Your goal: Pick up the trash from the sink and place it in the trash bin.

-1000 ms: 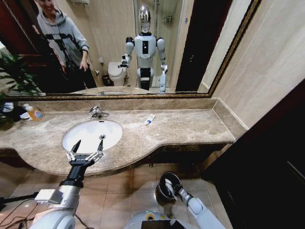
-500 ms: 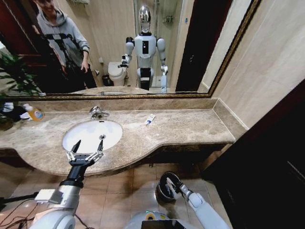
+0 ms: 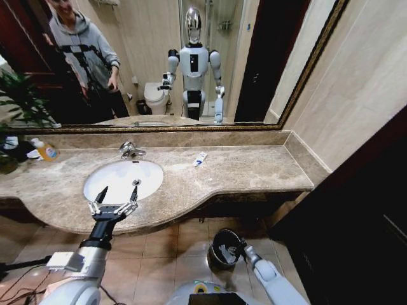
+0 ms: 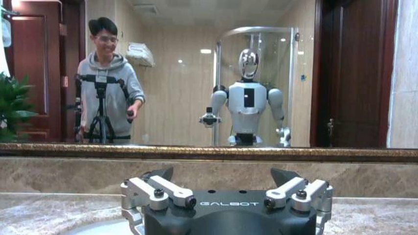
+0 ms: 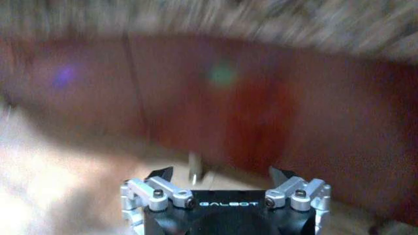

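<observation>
The white oval sink [image 3: 117,181] is set in the beige marble counter, with a chrome faucet [image 3: 131,150] behind it. I see no trash inside the basin. A small white tube with a blue end [image 3: 200,159] lies on the counter to the right of the sink. My left gripper [image 3: 114,197] hovers open over the sink's front rim, with nothing between its fingers [image 4: 160,174]. Down on the floor stands the black trash bin [image 3: 219,249] with its shiny rim. My right gripper [image 3: 240,246] is at the bin's right edge, and its wrist view, though blurred, shows the fingers [image 5: 281,174] spread and empty.
An orange-yellow bottle [image 3: 45,150] stands at the counter's far left beside a plant [image 3: 19,101]. A large mirror [image 3: 165,63] backs the counter. A dark cabinet [image 3: 356,210] rises on the right. The tiled floor [image 3: 172,260] lies below the counter's curved front edge.
My right arm has drawn back a little to the right and higher, from over the trash bin to its right edge. The left arm has not moved.
</observation>
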Controlling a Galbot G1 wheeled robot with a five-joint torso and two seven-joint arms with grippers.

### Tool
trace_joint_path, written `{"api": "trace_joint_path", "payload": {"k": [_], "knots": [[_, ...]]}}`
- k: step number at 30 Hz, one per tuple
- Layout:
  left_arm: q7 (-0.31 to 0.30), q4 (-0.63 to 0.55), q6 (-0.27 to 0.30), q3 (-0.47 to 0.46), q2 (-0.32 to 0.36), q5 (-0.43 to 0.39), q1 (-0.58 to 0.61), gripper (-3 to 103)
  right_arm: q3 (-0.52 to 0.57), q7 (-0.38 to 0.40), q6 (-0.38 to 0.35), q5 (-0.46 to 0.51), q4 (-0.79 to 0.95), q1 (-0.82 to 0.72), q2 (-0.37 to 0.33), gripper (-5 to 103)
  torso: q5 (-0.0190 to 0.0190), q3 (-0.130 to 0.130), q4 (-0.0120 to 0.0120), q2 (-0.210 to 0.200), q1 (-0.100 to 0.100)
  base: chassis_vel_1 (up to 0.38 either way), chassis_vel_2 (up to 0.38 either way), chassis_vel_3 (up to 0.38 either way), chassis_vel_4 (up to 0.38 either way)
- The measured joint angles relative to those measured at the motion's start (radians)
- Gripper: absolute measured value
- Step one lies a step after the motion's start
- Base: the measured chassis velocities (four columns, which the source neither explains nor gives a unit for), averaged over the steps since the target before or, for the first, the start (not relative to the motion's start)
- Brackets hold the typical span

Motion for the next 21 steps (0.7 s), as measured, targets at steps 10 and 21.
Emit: {"api": "trace_joint_path", "payload": {"k": [10, 21], "knots": [[0.000, 0.000, 0.000, 0.000, 0.000, 0.000, 0.000, 100, 0.162, 0.121, -0.012, 0.202, 0.535, -0.327, -0.004, 100, 0.0008, 0.000, -0.0004, 0.000, 0.000, 0.000, 0.000, 0.000, 0.000], [0.000, 0.000, 0.000, 0.000, 0.000, 0.000, 0.000, 100, 0.169, 0.149, -0.123, 0.316, 0.813, -0.161, 0.003, 100, 0.0004, 0.000, 0.0001, 0.000, 0.000, 0.000, 0.000, 0.000, 0.000]]}}
